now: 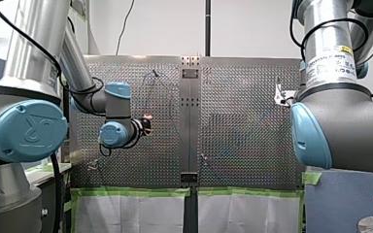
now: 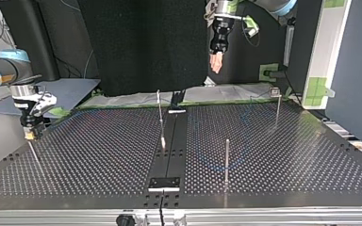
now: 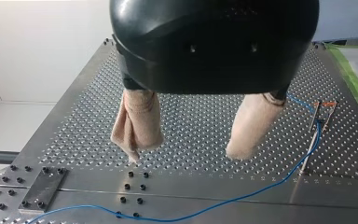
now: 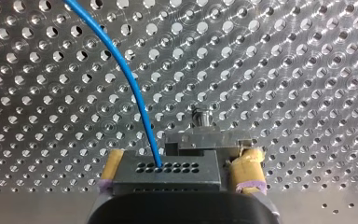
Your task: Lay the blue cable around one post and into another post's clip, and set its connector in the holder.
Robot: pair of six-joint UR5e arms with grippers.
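Over the bench (image 2: 287,155), at nine o'clock in the top view, my right gripper (image 4: 179,167) pinches the connector (image 4: 186,179) between yellow pads. My left gripper (image 3: 186,154) hangs high near twelve o'clock, fingers spread and empty. The blue cable (image 4: 127,72) leaves the connector across the bench. The holder (image 4: 200,140) is just ahead of the connector, so seating it seems the step in hand. Next, I think, comes careful alignment and slow lowering.

Perforated table (image 2: 99,155) edged with green tape (image 1: 131,192), black curtain (image 2: 141,42) behind
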